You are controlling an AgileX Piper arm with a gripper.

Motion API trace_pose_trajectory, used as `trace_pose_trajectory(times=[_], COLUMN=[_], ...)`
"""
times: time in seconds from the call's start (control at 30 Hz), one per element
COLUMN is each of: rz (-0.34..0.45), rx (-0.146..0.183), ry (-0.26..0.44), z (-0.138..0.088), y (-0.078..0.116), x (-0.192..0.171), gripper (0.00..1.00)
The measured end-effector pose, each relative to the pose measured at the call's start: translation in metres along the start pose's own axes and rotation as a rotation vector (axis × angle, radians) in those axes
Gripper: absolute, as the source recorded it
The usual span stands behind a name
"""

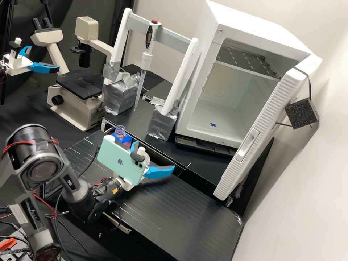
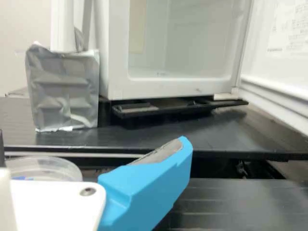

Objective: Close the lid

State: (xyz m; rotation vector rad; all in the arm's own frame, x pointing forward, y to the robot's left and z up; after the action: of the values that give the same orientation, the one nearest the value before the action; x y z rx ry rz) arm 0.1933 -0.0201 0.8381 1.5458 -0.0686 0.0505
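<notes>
My white, blue-fingered claw [image 1: 154, 155] hangs over the flat black counter [image 1: 174, 214], spread wide, nothing held, prob. so it's free to push. High view, abt 3 o'clock of me: long white ribbed door [image 1: 270, 117], prob. the lid meant, swung off boxy white cabinet [image 1: 261, 27].

Clear round container [image 1: 120, 132], seemingly open
</notes>
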Motion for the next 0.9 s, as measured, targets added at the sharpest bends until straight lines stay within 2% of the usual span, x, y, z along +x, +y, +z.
trace_pose_trajectory(times=[0.2,0.23,0.47,0.73,0.9], rz=[0.014,0.018,0.036,0.095,0.103], rx=[-0.009,-0.001,-0.001,0.038,0.067], ry=[-0.024,-0.025,-0.004,0.079,0.132], z=[0.007,0.007,0.000,-0.018,-0.028], y=[0.004,0.005,0.011,0.025,0.028], x=[-0.001,-0.003,-0.011,-0.022,-0.023], gripper=[1.00,1.00,1.00,1.00,1.00])
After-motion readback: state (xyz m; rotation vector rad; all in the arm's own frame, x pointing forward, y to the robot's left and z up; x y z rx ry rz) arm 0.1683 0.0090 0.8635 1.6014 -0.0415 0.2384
